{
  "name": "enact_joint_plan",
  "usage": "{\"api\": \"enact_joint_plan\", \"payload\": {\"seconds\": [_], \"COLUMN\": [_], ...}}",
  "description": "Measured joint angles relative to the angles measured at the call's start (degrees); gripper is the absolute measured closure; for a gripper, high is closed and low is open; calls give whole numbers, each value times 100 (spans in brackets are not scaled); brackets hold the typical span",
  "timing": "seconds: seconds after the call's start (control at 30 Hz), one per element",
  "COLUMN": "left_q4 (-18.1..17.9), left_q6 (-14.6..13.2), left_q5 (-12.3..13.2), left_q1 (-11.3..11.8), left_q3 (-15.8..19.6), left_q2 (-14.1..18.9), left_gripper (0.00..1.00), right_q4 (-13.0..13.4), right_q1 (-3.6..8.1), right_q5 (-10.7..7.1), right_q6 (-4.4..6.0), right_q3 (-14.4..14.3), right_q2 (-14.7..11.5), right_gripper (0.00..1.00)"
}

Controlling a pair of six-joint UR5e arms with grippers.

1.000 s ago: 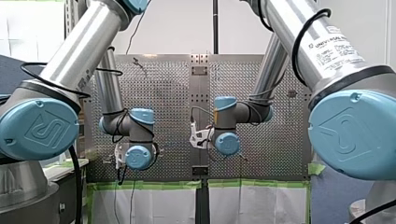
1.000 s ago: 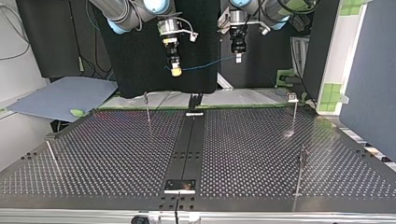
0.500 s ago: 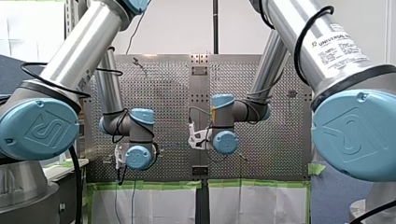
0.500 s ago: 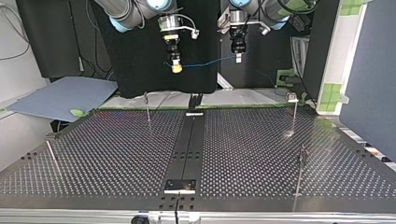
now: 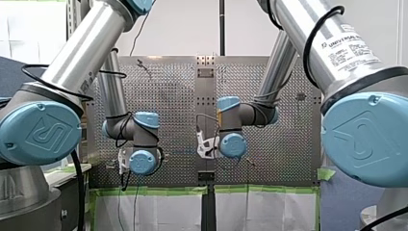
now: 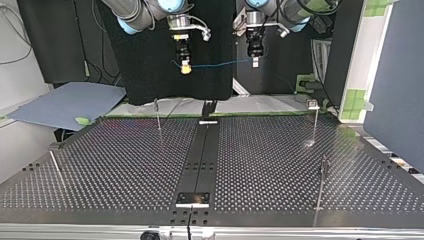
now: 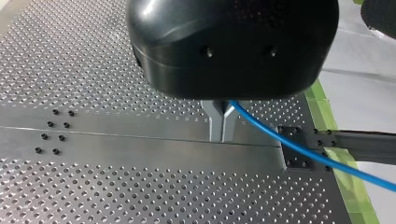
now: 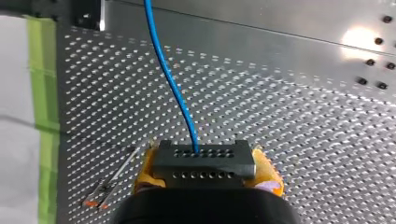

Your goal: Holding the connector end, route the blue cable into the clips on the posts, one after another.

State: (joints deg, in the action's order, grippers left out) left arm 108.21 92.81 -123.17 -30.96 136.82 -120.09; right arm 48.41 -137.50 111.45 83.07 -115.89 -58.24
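Perforated table (image 6: 125, 165) bearing thin posts (image 6: 158, 114), all well apart from both grippers, which hang above it. My right gripper (image 8: 204, 173), yellow pads (image 8: 147, 170) showing at either side, is clamped on the black connector (image 8: 203, 161), and the blue cable (image 8: 170, 88) leaves the connector's face and runs straight ahead of the fingers. My left gripper (image 7: 222, 133) has its metal fingers (image 7: 214, 122) pressed together on the same cable, which emerges beside them and spans the air between the two grippers, clear of every post.
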Motion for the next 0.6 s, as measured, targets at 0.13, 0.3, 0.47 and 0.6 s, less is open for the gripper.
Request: {"api": "enact_joint_plan", "payload": {"seconds": [0.13, 0.3, 0.47, 0.6], "left_q4": [58, 267, 540, 764], "left_q6": [60, 260, 386, 519], "left_q5": [-59, -268, -539, -765], "left_q1": [-59, -269, -535, -629], "left_q3": [-2, -1, 0, 0], "left_q2": [59, 269, 539, 764], "left_gripper": [100, 100, 100, 100], "right_q4": [-136, -195, -234, -258], "right_q1": [-9, -22, -23, 0], "right_q5": [16, 199, 125, -86], "right_q6": [14, 214, 395, 424], "right_q3": [-16, -114, -138, -103], "right_q2": [-15, -214, -505, -740], "right_gripper": [100, 100, 100, 100]}}
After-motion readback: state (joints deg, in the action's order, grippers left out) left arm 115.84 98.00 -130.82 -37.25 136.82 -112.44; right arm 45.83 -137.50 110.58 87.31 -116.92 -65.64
